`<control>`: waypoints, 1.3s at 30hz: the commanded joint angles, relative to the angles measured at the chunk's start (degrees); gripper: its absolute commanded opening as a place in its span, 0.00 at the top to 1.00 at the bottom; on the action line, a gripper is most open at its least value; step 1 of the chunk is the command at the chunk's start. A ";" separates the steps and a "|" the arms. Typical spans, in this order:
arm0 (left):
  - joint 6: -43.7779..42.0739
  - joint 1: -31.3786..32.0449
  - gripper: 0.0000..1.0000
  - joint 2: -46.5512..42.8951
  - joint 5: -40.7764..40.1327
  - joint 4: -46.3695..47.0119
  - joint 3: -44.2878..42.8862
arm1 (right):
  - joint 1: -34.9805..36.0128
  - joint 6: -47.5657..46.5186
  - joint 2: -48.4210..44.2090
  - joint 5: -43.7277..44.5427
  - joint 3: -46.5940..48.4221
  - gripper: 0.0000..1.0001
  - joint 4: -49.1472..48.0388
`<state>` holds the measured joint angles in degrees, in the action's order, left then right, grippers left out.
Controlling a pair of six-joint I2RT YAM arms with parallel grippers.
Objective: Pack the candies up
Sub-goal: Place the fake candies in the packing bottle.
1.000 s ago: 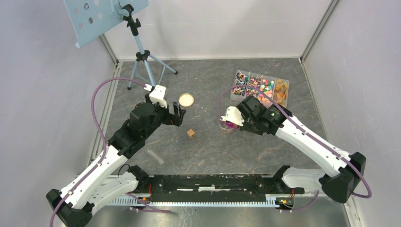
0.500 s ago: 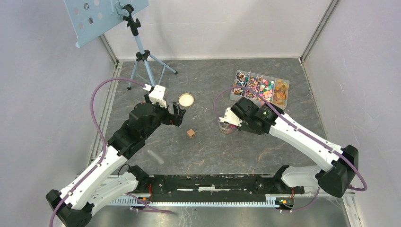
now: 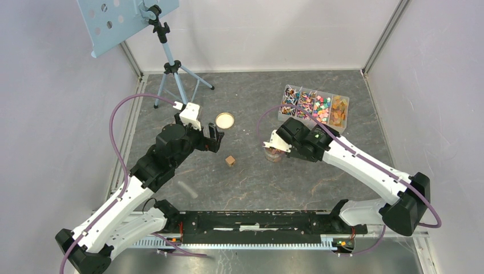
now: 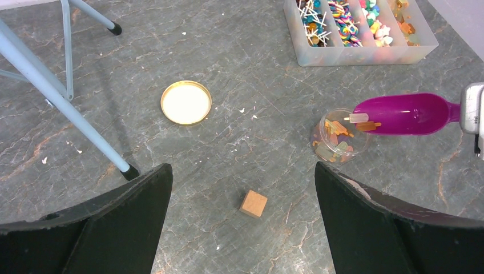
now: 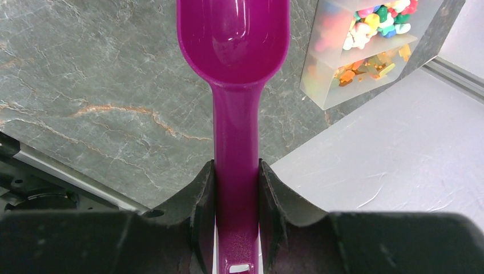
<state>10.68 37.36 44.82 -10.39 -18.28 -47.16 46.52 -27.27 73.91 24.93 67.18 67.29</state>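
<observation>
Our right claw (image 5: 237, 188) grips the scoop (image 4: 408, 113), lip over the jar (image 4: 319, 149). We should tip slowly so the candies (image 4: 365, 123) land inside. Our left claw (image 4: 242, 171) hangs open.

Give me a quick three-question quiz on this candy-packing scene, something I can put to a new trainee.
1. True or false: the left gripper is open and holds nothing.
2. What does the right gripper clamp? A) the gold lid B) the purple scoop, by its handle C) the wooden cube
3. Fill in: the scoop's front end sits over the open ___, which holds some candies.
Key: 1 true; 2 B; 3 jar.
</observation>
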 commanded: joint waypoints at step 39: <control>4.48 -0.18 0.03 7.58 12.76 3.25 -7.44 | 1.76 -8.42 -18.55 -20.20 -3.41 1.00 -28.19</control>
<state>10.85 37.34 49.58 -3.88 -17.47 -49.15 48.01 -33.69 59.33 14.50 67.22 51.51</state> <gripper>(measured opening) 0.989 0.324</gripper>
